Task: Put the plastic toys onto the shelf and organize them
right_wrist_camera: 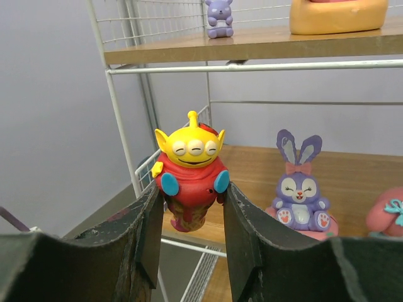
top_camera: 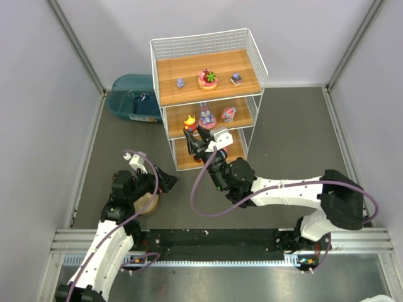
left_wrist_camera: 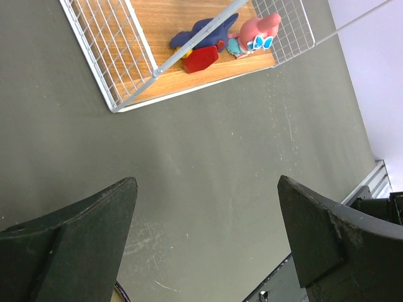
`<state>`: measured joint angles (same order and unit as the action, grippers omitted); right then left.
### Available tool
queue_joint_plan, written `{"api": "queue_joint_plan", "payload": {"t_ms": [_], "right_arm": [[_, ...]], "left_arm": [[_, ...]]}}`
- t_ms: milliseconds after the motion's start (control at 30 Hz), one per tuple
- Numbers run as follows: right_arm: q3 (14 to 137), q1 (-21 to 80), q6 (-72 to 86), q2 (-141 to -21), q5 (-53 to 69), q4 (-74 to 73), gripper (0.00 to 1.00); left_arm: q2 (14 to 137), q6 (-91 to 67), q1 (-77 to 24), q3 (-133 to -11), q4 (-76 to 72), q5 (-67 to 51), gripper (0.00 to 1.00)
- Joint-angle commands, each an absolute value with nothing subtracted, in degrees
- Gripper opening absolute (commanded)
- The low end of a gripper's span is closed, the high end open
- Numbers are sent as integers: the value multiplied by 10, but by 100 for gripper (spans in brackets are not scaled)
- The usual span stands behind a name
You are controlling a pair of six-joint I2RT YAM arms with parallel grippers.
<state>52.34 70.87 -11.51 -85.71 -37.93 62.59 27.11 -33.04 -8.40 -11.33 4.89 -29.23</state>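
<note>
The shelf (top_camera: 249, 56) stands at the back, with small plastic toys on its boards. My right gripper (top_camera: 196, 131) is shut on a yellow-headed, red-bodied alien toy (right_wrist_camera: 190, 170), pinched between both fingers (right_wrist_camera: 148, 233) at the front left corner of the middle board. I cannot tell whether its base rests on the wood. A purple-eared bunny (right_wrist_camera: 301, 189) and a pink toy (right_wrist_camera: 387, 214) sit further right on that board. The pink flower-topped disc (top_camera: 208, 79) is on the top board. My left gripper (top_camera: 167, 179) hangs open over bare table in front of the shelf.
A teal bin (top_camera: 132, 100) sits left of the shelf. A tan round bowl (top_camera: 148, 204) lies under the left arm. On the bottom board (left_wrist_camera: 170, 78) lie a blue-and-red toy (left_wrist_camera: 201, 50) and a pink toy (left_wrist_camera: 257, 33). Grey walls close in both sides.
</note>
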Motion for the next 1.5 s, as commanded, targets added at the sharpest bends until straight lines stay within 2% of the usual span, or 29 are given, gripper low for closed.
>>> {"api": "queue_joint_plan", "payload": {"t_ms": [0, 400, 1067, 1467], "right_arm": [[563, 708, -141, -879, -387, 656, 0], [634, 686, -141, -958, -357, 635, 0], [606, 638, -103, -956, -323, 595, 0], [615, 634, -120, -993, -327, 623, 0]], "left_arm": [[260, -322, -85, -117, 37, -287, 99], [263, -319, -85, -117, 32, -302, 99], [260, -320, -85, -111, 21, -314, 99], [260, -323, -85, -109, 19, -322, 99]]}}
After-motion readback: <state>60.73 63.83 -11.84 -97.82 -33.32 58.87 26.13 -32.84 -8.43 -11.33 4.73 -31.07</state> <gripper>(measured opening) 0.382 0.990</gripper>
